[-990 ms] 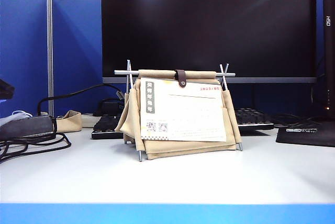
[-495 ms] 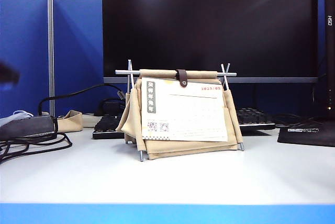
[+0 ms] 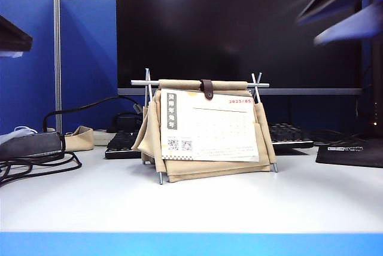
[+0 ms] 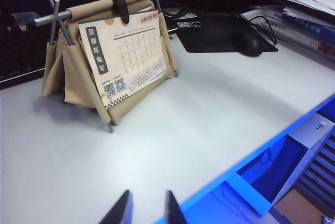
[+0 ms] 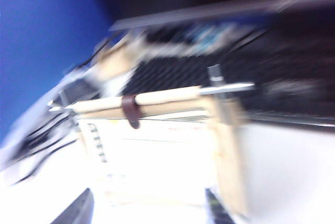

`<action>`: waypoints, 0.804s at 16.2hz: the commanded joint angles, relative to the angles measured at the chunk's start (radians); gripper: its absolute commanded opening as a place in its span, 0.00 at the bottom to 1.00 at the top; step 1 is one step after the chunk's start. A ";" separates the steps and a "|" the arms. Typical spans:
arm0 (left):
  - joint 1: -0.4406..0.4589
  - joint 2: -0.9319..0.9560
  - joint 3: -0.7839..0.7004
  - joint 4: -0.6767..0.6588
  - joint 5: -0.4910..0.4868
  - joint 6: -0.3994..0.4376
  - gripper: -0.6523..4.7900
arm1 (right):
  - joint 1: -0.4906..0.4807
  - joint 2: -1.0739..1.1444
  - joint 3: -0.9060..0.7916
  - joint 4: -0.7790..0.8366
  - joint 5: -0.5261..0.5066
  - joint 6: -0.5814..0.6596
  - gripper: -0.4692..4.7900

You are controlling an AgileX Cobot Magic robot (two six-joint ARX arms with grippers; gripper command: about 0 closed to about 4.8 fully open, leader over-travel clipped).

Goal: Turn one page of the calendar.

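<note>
Fingers (image 4: 123, 211) of left gripper (image 4: 147, 213) narrowly parted, grasping nothing, above bare worktop (image 4: 220, 103), well apart from calendar (image 4: 104, 51). Right gripper (image 5: 149, 211): fingers (image 5: 78, 211) spread wide, released, empty, blurred, near calendar front. Calendar upright at worktop centre before dark monitor (image 3: 239, 23). Page (image 3: 206, 125) printed 2023/05 faces front, hanging against beige stand, untouched.

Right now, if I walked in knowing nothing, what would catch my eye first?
The calendar at mid-table: a beige canvas tent on metal rods, its white page facing forward. Behind it looms a big dark monitor. The right gripper is a blur at upper right, jaws apart; the left gripper hangs off to the left, slightly parted.
</note>
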 commanded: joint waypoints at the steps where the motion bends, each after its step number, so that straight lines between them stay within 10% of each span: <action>1: 0.000 0.002 0.006 0.006 0.021 0.006 0.29 | -0.024 0.334 0.173 0.091 -0.177 -0.010 0.60; 4: 0.000 0.002 0.006 0.001 0.023 0.006 0.48 | -0.024 0.568 0.297 0.084 -0.325 -0.007 0.61; 13: 0.000 0.002 0.006 0.002 0.019 0.003 0.48 | -0.031 0.819 0.315 -0.014 -0.432 0.000 0.68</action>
